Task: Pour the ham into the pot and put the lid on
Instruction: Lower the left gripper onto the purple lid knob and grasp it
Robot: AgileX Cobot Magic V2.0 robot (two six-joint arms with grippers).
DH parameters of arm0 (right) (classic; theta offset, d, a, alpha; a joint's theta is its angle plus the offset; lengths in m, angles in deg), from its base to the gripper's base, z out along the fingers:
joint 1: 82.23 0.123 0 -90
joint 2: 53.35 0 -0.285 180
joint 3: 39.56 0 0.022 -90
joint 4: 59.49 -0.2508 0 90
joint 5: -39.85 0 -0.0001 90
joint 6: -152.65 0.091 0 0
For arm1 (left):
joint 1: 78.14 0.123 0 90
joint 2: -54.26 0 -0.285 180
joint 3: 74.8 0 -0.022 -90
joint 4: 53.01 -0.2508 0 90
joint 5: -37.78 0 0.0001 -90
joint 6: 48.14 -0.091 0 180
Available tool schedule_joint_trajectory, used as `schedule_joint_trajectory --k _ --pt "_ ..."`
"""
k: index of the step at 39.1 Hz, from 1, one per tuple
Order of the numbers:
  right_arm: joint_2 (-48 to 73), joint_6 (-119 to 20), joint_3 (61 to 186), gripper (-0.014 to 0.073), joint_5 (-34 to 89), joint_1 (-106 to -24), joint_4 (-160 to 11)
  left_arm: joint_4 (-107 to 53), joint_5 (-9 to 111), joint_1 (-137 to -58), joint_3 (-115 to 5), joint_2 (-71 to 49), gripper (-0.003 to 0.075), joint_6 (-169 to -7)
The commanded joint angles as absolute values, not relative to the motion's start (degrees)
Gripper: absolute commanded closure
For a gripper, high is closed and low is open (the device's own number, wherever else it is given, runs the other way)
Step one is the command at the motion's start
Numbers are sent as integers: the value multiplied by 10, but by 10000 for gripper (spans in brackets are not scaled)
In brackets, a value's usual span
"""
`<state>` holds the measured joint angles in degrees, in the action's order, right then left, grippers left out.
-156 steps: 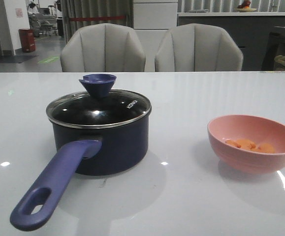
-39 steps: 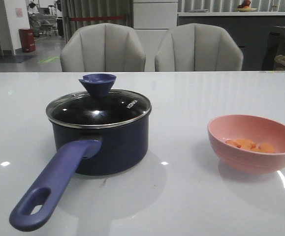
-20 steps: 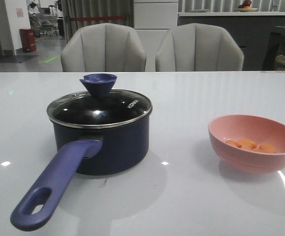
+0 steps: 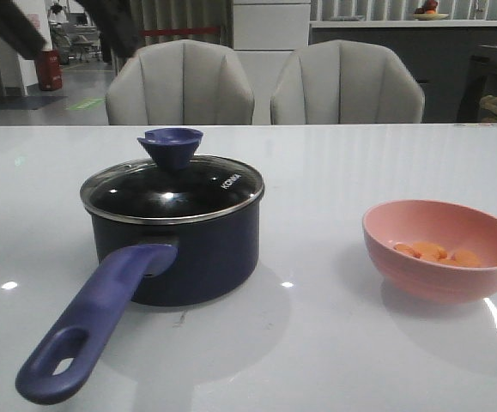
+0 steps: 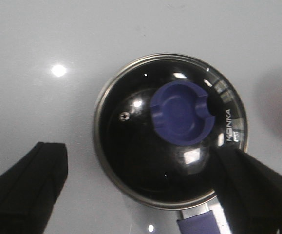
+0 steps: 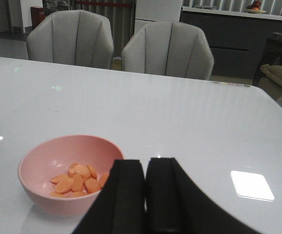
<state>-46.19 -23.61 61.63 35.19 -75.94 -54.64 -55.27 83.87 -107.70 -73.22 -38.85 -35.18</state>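
The dark navy pot (image 4: 188, 253) stands left of centre on the white table, its long handle (image 4: 93, 322) pointing toward the front edge. The glass lid (image 4: 172, 190) sits on it, blue knob (image 4: 171, 144) upward. My left gripper (image 4: 59, 26) hangs blurred high above the pot at the back left. In the left wrist view it is open (image 5: 141, 195), fingers spread wide either side of the lid (image 5: 131, 146) and knob (image 5: 181, 112), well above them. Several ham slices (image 4: 437, 253) lie in the pink bowl (image 4: 420, 275) at the right. My right gripper (image 6: 145, 168) is shut and empty, just beside the bowl (image 6: 38, 165) and ham (image 6: 80, 178).
Two grey chairs (image 4: 179, 86) (image 4: 347, 81) stand behind the table's far edge. The table's right edge (image 6: 277, 105) shows in the right wrist view. Bright light reflections dot the glossy top.
The dark fingers of my left gripper have come into the top left of the front view. Pot, lid, bowl and ham stay where they were.
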Motion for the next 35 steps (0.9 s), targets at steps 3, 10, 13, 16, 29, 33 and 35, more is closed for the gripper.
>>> schedule_joint_trajectory --k 3,10,13,16,29,33,35 --pt "-473 -237 620 433 399 -761 -539 -550 895 -1111 -852 -460 86 -334" --pt "-473 -237 620 433 399 -761 -539 -559 966 -1116 -940 -544 86 -287" --pt "-473 -237 620 433 399 -761 -539 -561 997 -1116 -967 -570 86 -275" --pt "-473 -237 620 433 399 -761 -539 -561 1010 -1116 -985 -591 86 -264" --pt "-473 -237 620 433 399 -761 -539 -561 1009 -1115 -1003 -631 99 -229" --pt "-473 -237 620 433 399 -761 -539 -561 1005 -1115 -1005 -636 134 -219" --pt "-473 -237 620 433 399 -761 -539 -561 1008 -1115 -1005 -643 139 -218"
